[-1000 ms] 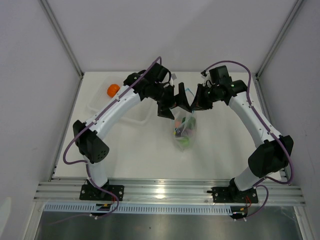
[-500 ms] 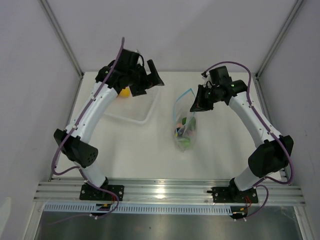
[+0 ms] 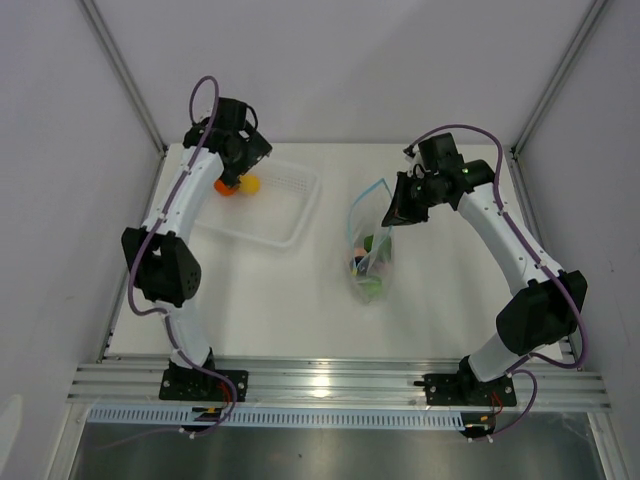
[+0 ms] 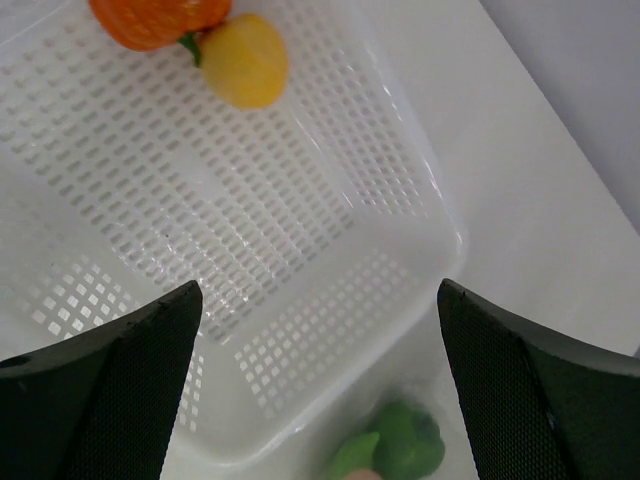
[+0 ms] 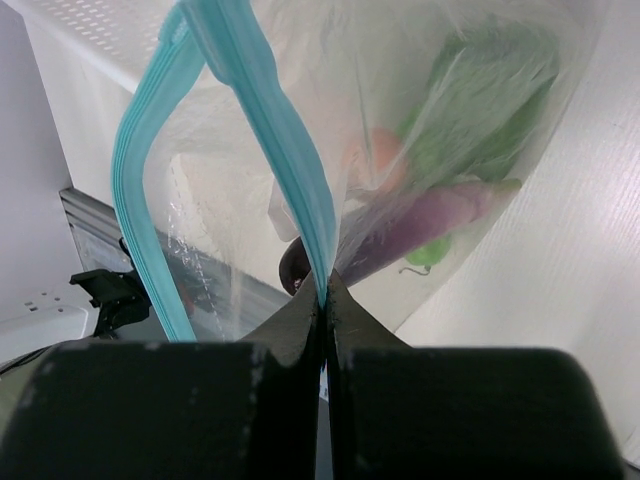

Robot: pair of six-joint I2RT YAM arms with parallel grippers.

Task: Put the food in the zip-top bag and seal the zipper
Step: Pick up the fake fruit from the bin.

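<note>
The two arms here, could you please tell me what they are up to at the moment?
The right gripper has its jaws shut on the zipper of the clear bag, holding its mouth open; green, purple and pink pieces are already inside. The left gripper hangs open above the white tray, where the orange fruit and the lemon lie, not yet bagged.

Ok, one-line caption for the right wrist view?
Right fingers pinch the teal zipper of the clear zip-top bag, with purple eggplant and green food inside.
</note>
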